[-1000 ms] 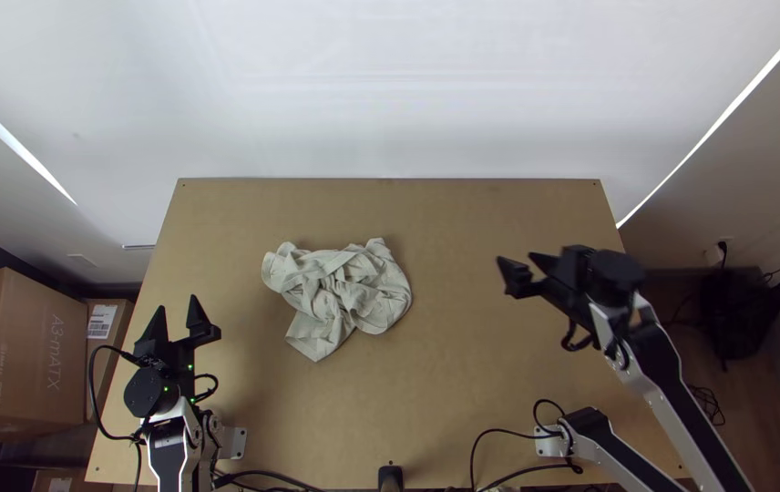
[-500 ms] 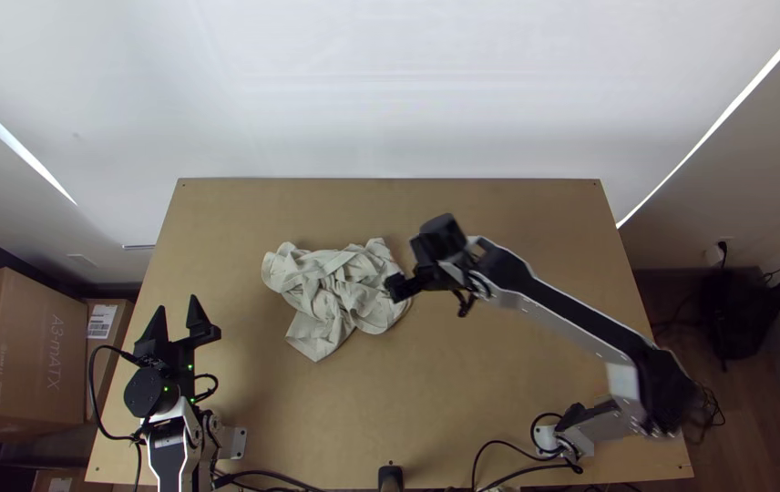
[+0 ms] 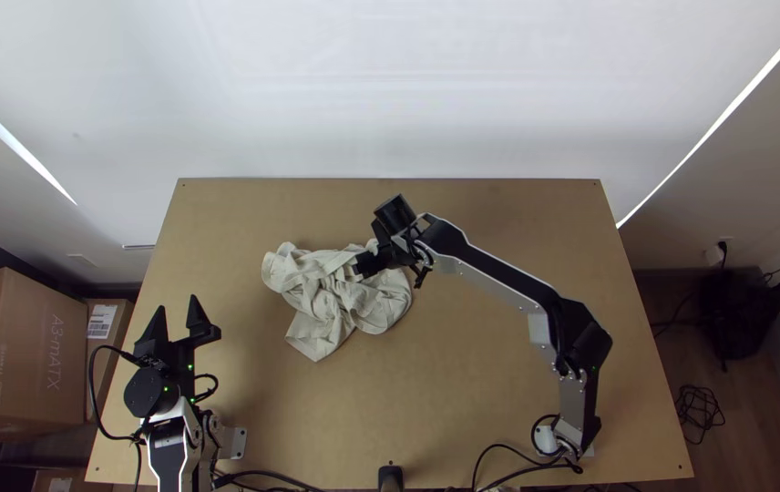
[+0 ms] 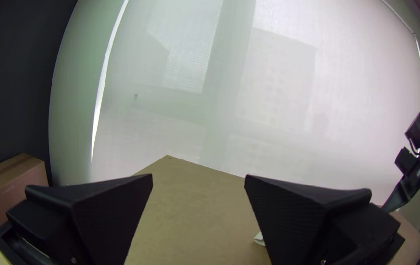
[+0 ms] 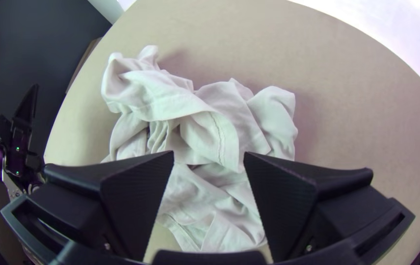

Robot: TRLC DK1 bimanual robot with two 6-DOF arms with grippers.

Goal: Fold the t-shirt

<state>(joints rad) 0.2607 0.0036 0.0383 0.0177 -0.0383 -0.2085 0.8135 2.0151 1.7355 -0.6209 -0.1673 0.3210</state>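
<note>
I log the t-shirt (image 3: 333, 305) as matt, wrinkled cloth; desk (image 3: 472, 383), smooth, dull wood; left-hand box (image 3: 30, 351), plain matt cardboard. Left gripper (image 3: 178, 305) and right gripper (image 3: 363, 265): plastic-looking, matt black jaws, finely textured inside. Right arm links (image 3: 497, 281): smooth, metallic.

Bright light filters through the pale blind (image 4: 278, 98), soft shadows mark the table (image 3: 481, 383), and wrist-view edges bend.
</note>
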